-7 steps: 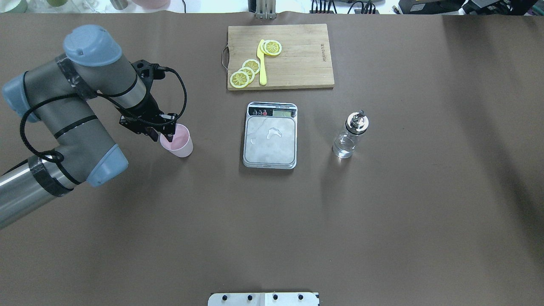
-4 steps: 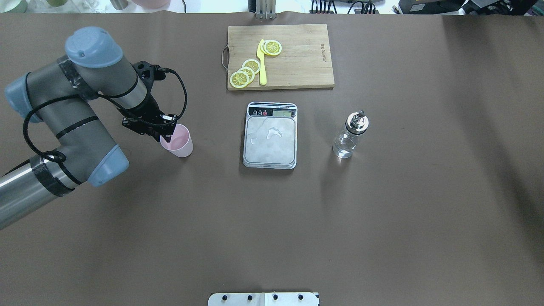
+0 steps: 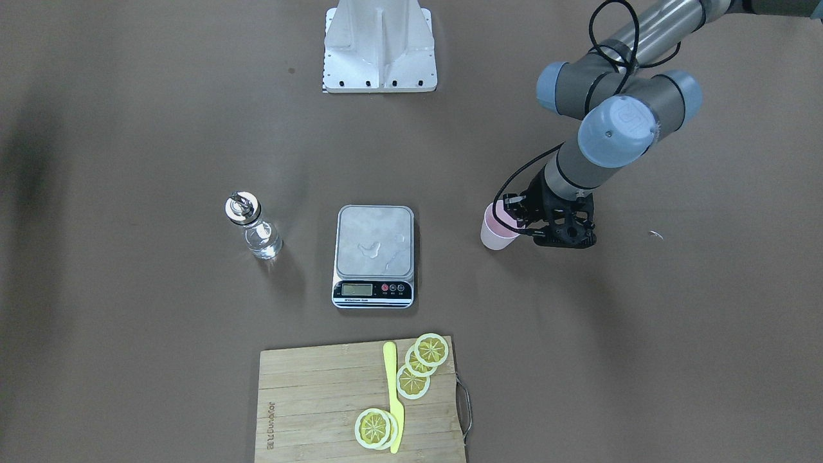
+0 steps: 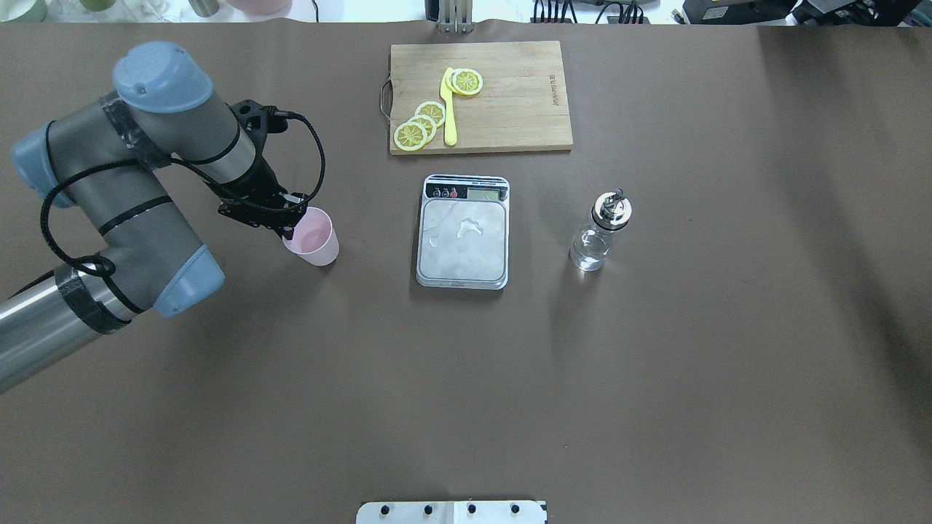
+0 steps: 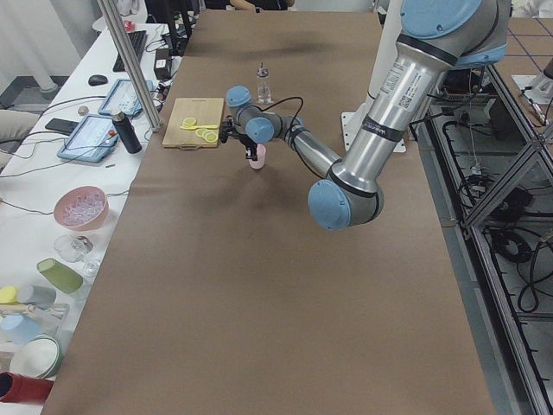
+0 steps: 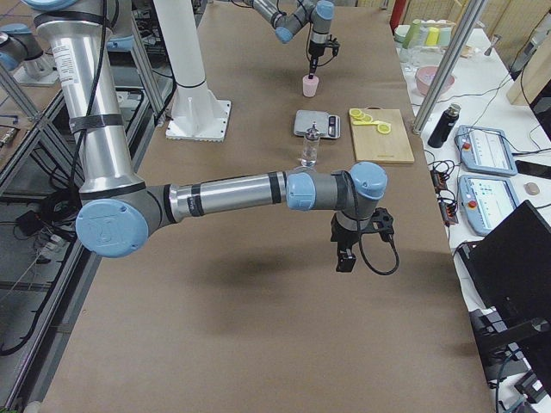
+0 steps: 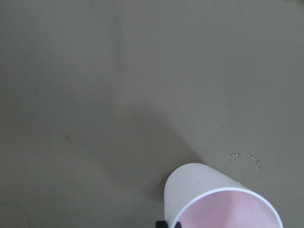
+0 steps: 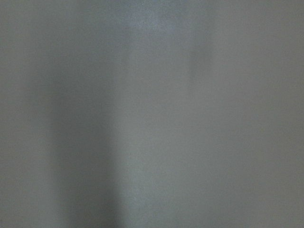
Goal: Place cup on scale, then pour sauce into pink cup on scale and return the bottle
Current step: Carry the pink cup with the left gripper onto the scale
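Left of centre in the overhead view, the left claw (image 4: 290, 226) pinches the rim of the cup (image 4: 314, 240), leaving its base free for the scale (image 4: 463, 244) at mid-frame. The bottle (image 4: 600, 234) waits right of it. Whether the right claw (image 6: 346, 256) is open cannot be told.

bench (image 4: 466, 378): matt brown sheet. cup (image 4: 314, 241): matt plastic. scale (image 4: 463, 244): dull steel platform. bottle (image 4: 591, 249): clear glass, shiny metal collar. board (image 4: 510, 102): bare wood.
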Action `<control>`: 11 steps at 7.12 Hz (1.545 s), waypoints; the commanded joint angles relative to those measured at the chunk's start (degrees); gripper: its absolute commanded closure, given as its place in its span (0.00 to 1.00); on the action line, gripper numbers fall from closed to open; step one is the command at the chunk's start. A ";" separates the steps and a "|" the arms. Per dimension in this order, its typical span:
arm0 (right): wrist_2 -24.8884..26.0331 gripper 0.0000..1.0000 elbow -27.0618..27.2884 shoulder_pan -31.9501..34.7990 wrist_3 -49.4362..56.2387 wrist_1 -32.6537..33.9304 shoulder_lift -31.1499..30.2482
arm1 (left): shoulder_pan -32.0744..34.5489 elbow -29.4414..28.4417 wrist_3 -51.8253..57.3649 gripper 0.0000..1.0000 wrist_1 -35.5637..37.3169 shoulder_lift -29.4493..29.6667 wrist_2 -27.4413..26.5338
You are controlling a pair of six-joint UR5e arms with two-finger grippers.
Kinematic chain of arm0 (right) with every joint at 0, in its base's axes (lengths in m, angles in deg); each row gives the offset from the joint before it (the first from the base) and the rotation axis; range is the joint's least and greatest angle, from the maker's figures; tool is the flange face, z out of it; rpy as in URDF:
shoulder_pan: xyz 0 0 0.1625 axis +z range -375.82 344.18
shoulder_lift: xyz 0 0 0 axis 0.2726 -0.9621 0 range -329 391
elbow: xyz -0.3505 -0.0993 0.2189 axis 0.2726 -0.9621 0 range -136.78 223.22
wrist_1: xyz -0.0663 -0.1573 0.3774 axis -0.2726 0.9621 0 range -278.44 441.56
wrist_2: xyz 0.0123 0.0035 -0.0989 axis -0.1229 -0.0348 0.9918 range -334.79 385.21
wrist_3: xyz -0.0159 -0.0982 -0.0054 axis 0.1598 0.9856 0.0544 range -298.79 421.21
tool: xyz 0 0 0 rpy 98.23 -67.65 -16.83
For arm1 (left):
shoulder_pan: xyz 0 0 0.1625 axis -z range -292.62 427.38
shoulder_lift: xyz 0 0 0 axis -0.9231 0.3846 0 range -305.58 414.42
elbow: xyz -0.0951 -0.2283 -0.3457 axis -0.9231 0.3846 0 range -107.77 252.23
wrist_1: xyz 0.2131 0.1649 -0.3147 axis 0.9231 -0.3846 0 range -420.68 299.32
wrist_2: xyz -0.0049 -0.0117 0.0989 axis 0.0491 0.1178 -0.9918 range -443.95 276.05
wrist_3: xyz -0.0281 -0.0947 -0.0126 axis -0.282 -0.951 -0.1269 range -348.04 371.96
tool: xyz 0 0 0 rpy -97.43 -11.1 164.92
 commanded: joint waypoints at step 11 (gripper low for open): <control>-0.53 0.00 -0.13 0.09 -0.09 0.00 -0.16 | -7.01 -8.83 -22.97 1.00 8.75 23.52 -4.13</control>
